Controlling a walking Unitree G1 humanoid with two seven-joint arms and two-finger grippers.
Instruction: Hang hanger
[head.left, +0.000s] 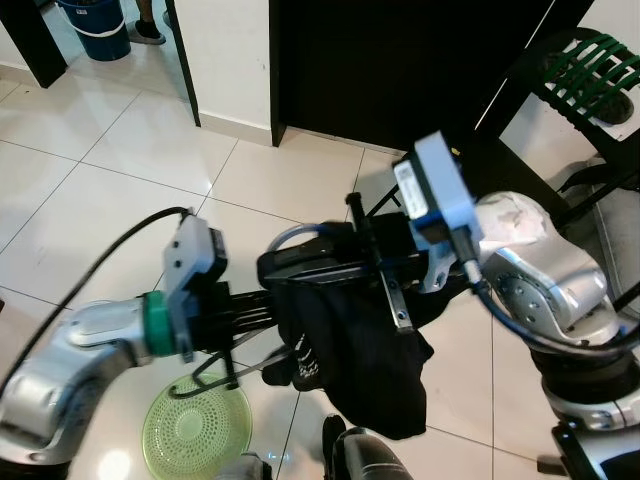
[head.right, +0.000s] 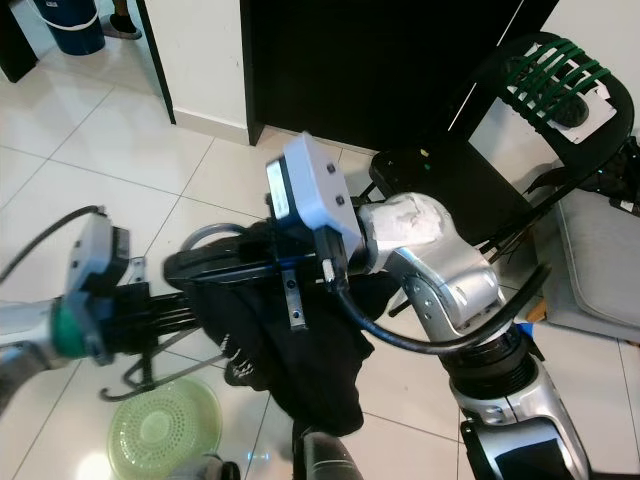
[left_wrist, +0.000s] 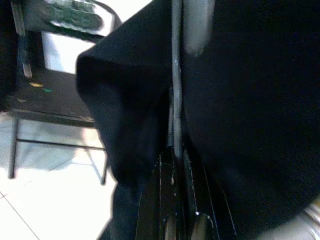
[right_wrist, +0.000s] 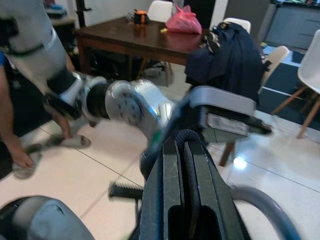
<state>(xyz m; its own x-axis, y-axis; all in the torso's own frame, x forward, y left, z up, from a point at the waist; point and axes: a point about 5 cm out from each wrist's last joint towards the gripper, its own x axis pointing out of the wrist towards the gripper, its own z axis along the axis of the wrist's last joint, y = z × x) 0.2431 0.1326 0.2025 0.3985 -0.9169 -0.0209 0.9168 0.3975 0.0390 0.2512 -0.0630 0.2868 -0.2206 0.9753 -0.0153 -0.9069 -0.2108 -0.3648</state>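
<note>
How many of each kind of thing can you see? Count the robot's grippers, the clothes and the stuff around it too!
Grippers: 2 (left gripper, right gripper)
Black cloth: 1
Hanger: 1
Green basket on the floor: 1
Blue bucket: 1
Chair with green straps: 1
Total: 7

A pale, glossy tiled floor (head.left: 90, 190) with dark grout lines is seen. A round green mesh strainer (head.left: 196, 426) lies on it, just below the left gripper's fingers (head.left: 250, 318). A black-framed chair (head.right: 470, 170) is stood on the tiles beyond the right gripper's fingers (head.right: 235, 268).
</note>
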